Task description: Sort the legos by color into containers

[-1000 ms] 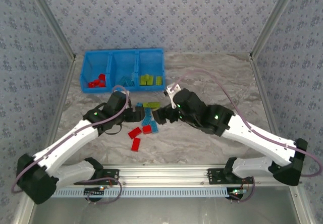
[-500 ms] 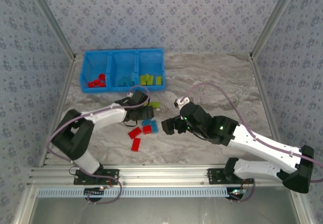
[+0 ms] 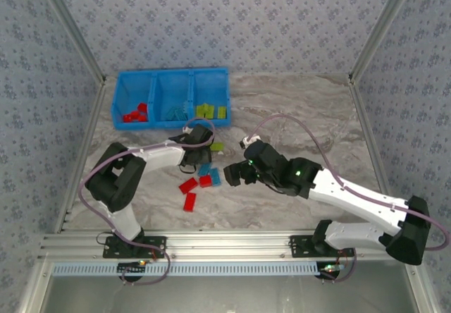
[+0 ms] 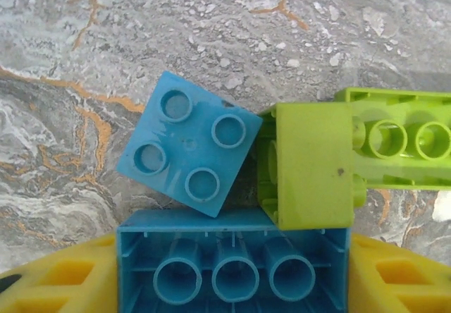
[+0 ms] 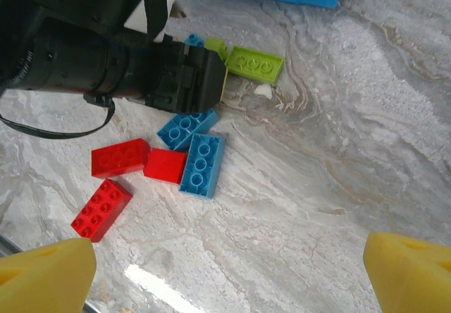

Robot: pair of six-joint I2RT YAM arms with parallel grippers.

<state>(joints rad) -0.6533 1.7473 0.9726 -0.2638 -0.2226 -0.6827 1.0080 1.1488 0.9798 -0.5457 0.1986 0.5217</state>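
1 light blue brick is the item in hand. it lies between the yellow pads of the left tool, hollow underside toward the wrist camera. both pads sit flush against its ends, so the tool reads as pinching it. whether it is clear of the tabletop cannot be told. just beyond it lie a square blue brick, studs up, and a green brick on its side, both touching or all but touching the held piece.

the right tool hangs above the tabletop with its fingers spread wide and nothing between them. it is near the loose cluster of 3 red bricks and 2 blue bricks.

the containers stand at the far left of the tabletop, apart from the cluster. red lies in the left compartment, blue in the middle, green in the right.

judgement: the step is the pick of a blue piece, with the sorting partly done. the next move calls for a straight lift that does not drag the 2 neighbours, then carriage to the middle compartment and release above it. the right tool appears free to take a red piece.
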